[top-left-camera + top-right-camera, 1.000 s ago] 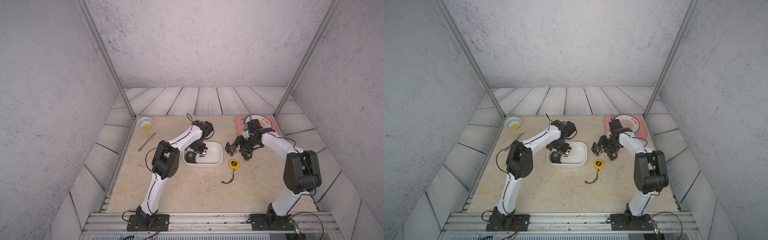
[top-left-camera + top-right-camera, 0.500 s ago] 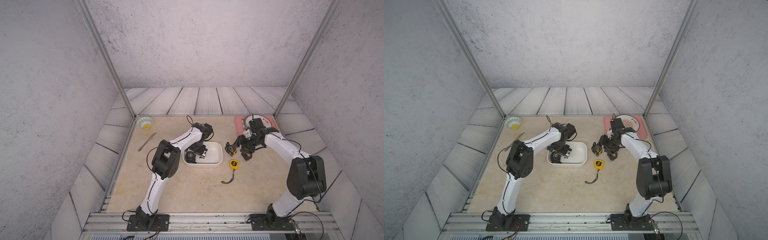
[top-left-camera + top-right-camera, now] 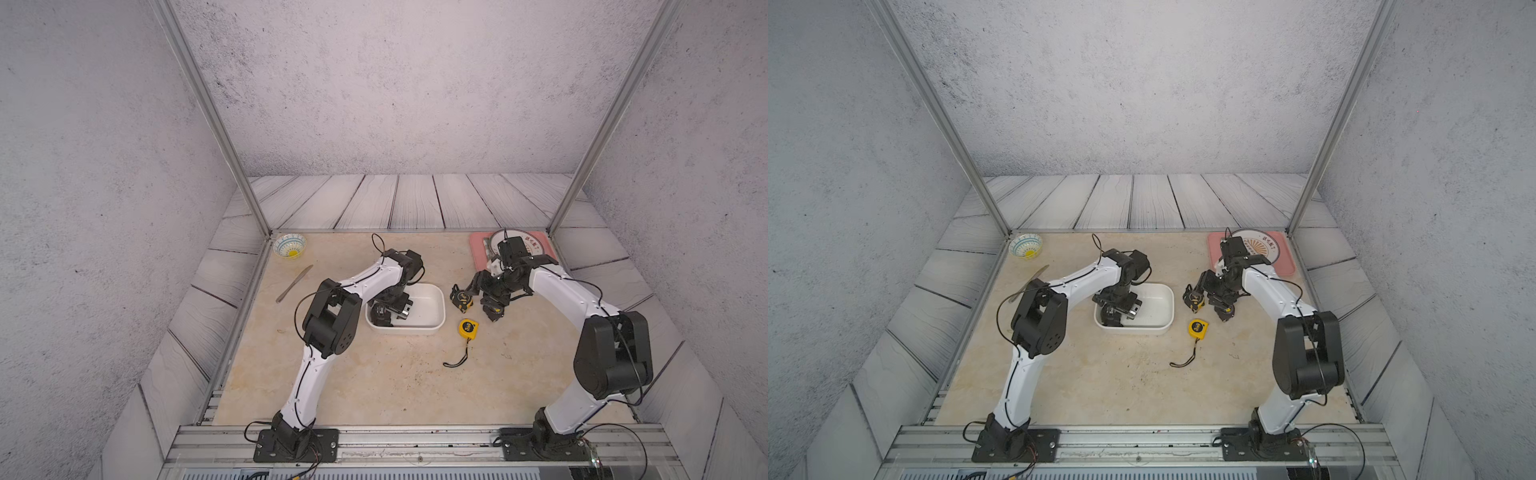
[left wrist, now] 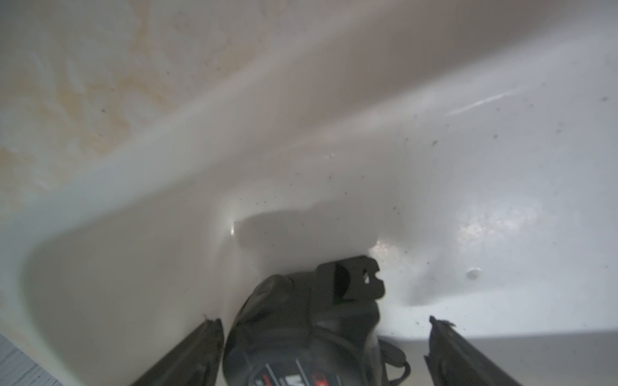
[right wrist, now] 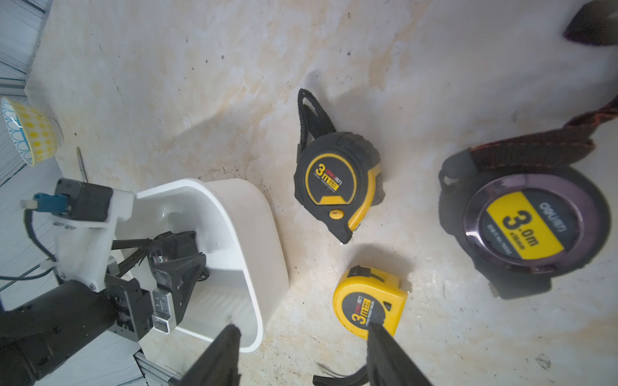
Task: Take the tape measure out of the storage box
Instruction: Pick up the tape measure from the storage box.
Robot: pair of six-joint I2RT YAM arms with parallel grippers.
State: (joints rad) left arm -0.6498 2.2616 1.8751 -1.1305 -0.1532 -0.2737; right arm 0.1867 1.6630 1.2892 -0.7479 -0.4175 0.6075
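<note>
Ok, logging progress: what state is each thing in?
left hand: open, straddling the black tape measure.
right hand: open, empty, above the table.
black tape measure: inside the storage box, ungripped.
storage box: upright, holds that one tape.
yellow tape measure: out, on table.
black-and-yellow tape measure: out, on table.
round tape measure: out, on table.

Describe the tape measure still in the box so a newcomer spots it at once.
Find the white box at the scene's centre. Inside it, a tape measure sits between the fingers of the open left claw. It is dark with no yellow showing, unlike the three tapes lying outside.
</note>
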